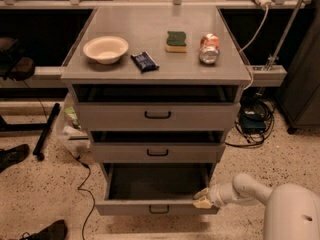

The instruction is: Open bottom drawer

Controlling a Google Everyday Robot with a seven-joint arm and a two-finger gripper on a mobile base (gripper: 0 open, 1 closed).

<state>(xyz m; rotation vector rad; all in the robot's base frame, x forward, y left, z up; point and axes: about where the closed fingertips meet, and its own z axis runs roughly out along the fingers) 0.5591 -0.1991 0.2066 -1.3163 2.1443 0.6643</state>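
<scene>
Touching bottom drawer [125, 208] (right front corner): gripper [202, 199]

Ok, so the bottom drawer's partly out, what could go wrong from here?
1. The gripper sits at the right end of the bottom drawer front, not on its handle. An off-centre pull may skew and jam the drawer, or the gripper may slip off.
2. A black cable lies on the floor by the drawer's left corner and might snag.
</scene>
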